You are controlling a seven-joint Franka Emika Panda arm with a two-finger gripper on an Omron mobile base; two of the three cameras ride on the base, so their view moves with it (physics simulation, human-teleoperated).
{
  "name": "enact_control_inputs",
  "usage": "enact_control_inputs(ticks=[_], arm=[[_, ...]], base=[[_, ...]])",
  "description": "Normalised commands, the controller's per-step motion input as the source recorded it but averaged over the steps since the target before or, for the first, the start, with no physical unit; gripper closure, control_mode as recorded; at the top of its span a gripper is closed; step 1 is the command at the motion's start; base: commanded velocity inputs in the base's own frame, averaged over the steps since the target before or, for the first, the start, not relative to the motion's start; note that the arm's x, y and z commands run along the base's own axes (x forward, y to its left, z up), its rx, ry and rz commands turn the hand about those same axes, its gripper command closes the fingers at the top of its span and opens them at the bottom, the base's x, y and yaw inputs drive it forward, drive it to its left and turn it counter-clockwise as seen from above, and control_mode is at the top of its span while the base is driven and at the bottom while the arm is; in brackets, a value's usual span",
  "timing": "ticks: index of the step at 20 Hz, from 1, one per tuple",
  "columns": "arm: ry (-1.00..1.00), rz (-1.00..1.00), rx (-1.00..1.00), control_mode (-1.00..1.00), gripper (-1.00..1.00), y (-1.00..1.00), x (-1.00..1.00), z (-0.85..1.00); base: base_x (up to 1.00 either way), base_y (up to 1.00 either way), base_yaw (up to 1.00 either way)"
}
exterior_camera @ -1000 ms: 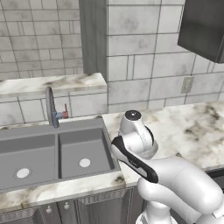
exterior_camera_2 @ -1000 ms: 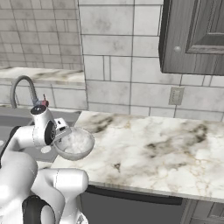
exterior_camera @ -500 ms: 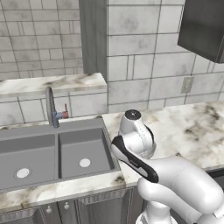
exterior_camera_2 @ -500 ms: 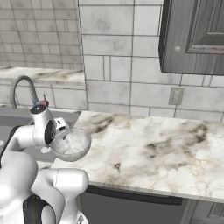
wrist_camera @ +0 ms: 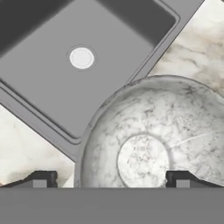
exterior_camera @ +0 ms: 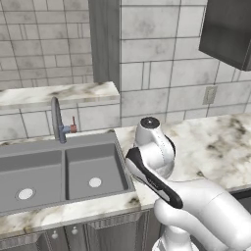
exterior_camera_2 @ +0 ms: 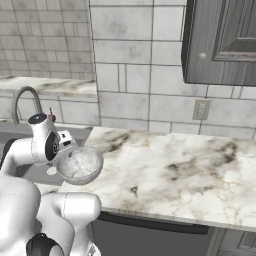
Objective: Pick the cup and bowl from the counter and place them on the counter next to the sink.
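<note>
The bowl (exterior_camera_2: 80, 165), pale and stone-mottled, sits on the white marble counter (exterior_camera_2: 175, 170) right beside the sink (wrist_camera: 78, 57). In the hand view the bowl (wrist_camera: 153, 144) lies directly below my gripper (wrist_camera: 112, 180), its left rim close to the sink's edge. My gripper is open: one fingertip (wrist_camera: 43, 179) stands outside the bowl's rim, the other inside the bowl, and neither presses on it. In the right base view my hand (exterior_camera_2: 60, 145) hovers at the bowl's left rim. The cup is out of view.
The double-basin sink (exterior_camera: 63, 171) with its curved tap (exterior_camera: 56, 117) lies left of the arm. Bare marble counter (exterior_camera: 215, 147) stretches to the right. A dark wall cabinet (exterior_camera_2: 225, 40) hangs above, and an outlet (exterior_camera_2: 201, 109) is on the tiled wall.
My jaws have gone from gripping the bowl's rim to wide open. The bowl has settled slightly lower onto the counter beside the sink.
</note>
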Motion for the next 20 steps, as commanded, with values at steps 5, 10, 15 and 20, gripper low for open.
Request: enact_control_inputs(ticks=[5, 10, 15, 20], arm=[[0.00, -0.17, 0.04, -1.00, -1.00, -0.11, -0.46, 0.00], [0.00, -0.31, 0.10, -1.00, -1.00, -0.27, -0.40, 0.05], [0.00, -0.34, 0.13, -1.00, -1.00, -0.30, -0.15, 0.26], [0.00, -0.29, 0.12, -1.00, -1.00, -0.27, -0.31, 0.25]], base=[[0.00, 0.00, 0.00], [0.00, 0.00, 0.00], [0.00, 0.00, 0.00], [0.00, 0.00, 0.00]])
